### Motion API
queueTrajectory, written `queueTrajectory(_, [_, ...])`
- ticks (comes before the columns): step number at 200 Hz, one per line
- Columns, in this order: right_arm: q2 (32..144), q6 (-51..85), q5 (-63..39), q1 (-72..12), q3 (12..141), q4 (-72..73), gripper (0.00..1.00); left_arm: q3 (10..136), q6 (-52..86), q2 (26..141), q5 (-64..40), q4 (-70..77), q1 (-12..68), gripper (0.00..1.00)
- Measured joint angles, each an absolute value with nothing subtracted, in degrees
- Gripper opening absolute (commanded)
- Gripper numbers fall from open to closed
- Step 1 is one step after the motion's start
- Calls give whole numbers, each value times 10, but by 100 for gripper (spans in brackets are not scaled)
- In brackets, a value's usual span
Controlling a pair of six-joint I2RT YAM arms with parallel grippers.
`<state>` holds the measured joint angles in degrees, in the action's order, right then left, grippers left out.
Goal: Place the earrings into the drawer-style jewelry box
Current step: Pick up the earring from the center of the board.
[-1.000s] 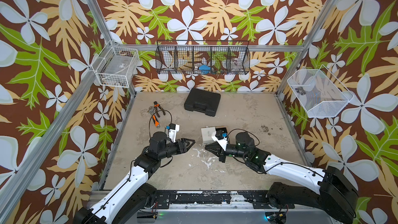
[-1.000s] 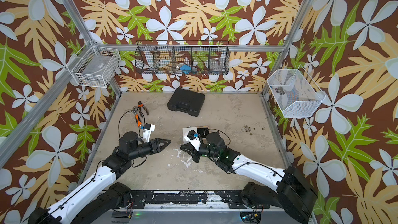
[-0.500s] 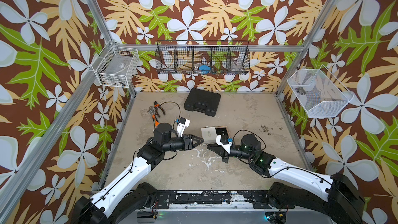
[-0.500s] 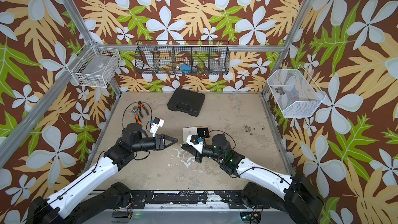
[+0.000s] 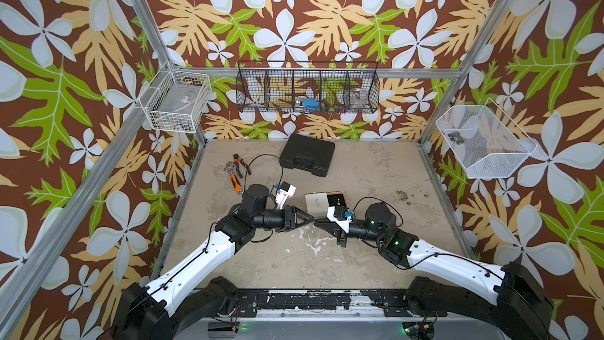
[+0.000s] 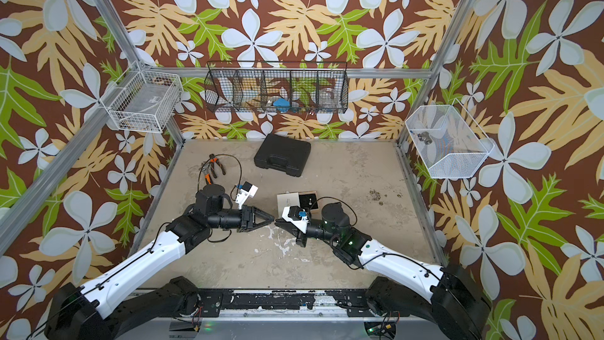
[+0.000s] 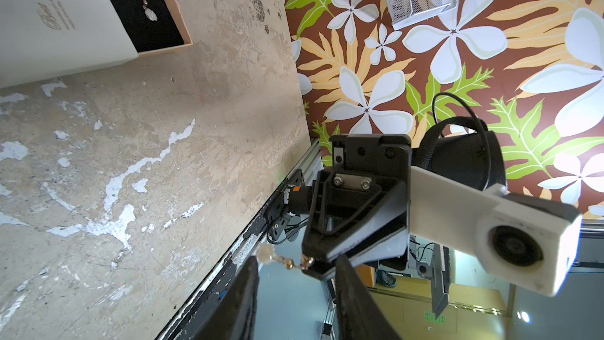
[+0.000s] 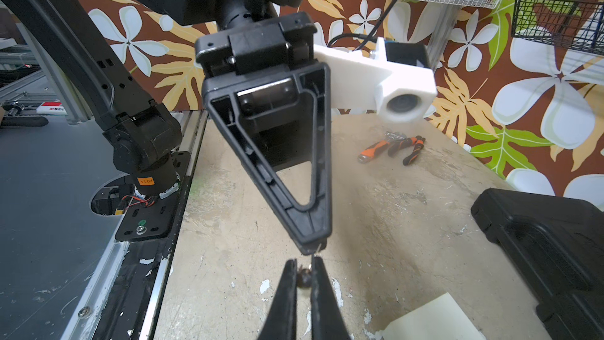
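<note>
Presently one earring (image 7: 146, 4) lies in the tray (image 7: 153, 37), right jaws clench another earring (image 7: 277, 258), left jaws gape.

both arms reach forward and bend inward, wrists level, so the left gripper (image 5: 310, 218) and right gripper (image 5: 318, 221) meet tip to tip just on the robot's side of the jewelry box (image 5: 316, 202). right jaws are pinched on an earring (image 7: 284, 259). left fingers (image 7: 245, 292) stand apart either side of it.

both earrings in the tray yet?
No: the left wrist view shows the first earring on the tray's black lining, while the second earring hangs pinched in the right gripper's tips.
</note>
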<state>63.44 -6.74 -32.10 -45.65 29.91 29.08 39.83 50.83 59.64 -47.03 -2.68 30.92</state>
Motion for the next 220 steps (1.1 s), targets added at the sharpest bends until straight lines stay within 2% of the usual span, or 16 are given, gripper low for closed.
queueTrajectory(118, [637,-69,-328,-456,299,287,9,374,561,604,-495,37,312,17])
queueTrajectory(220, [635,-70,-326,-455,299,282,9,367,580,607,-496,58,312,4])
